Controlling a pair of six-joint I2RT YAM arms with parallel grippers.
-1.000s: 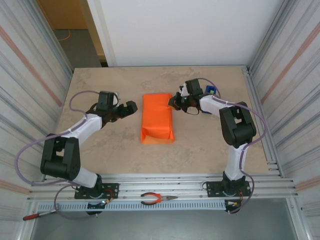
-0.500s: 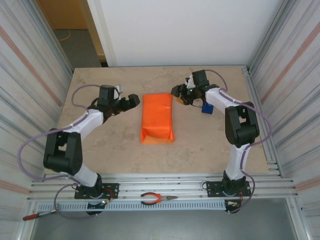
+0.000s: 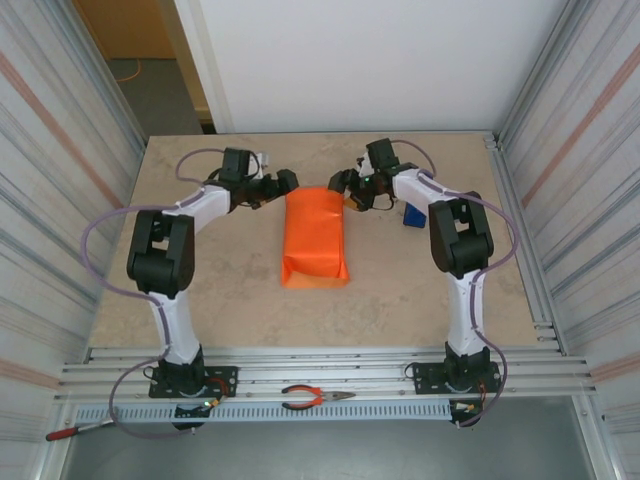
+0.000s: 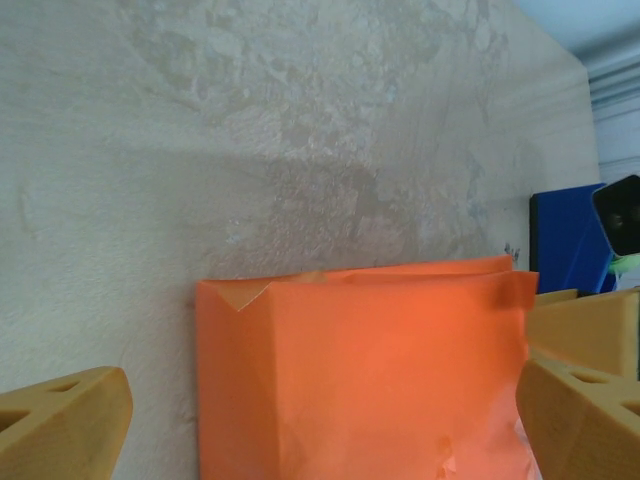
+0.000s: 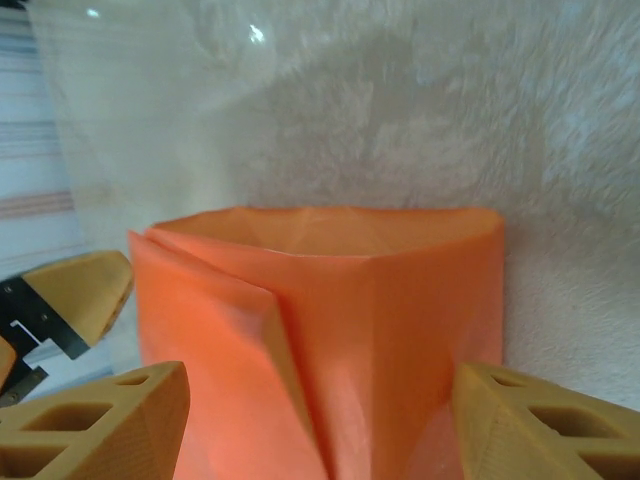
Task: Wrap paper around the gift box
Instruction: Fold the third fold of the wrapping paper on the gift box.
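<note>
Since a second ago both arms have been swung forward and inward, and both grippers have been brought to the far end of the paper (image 3: pixel 315 235). The right jaws, clenched then, have been spread. The paper is laid lengthwise at the middle of the table (image 3: pixel 230 290) and folded into a long sleeve. The gift box is hidden inside it and cannot be told apart. The sleeve's far end is left open like a tube, and flaps are seen at its near end.

The left gripper (image 3: pixel 286 183) is held just beside the far left corner and the right gripper (image 3: pixel 340 186) just beside the far right corner, each pointed inward at the other. In both wrist views the far end of the sleeve is framed between widely parted fingers (image 4: pixel 60 420); whether any pad touches it cannot be told. Both pairs of jaws are released, and nothing is grasped.

Both arms are stretched far up the table, with the forearms turned toward the centre. A blue tape dispenser (image 3: pixel 413 213) is seen beside the right forearm.
</note>
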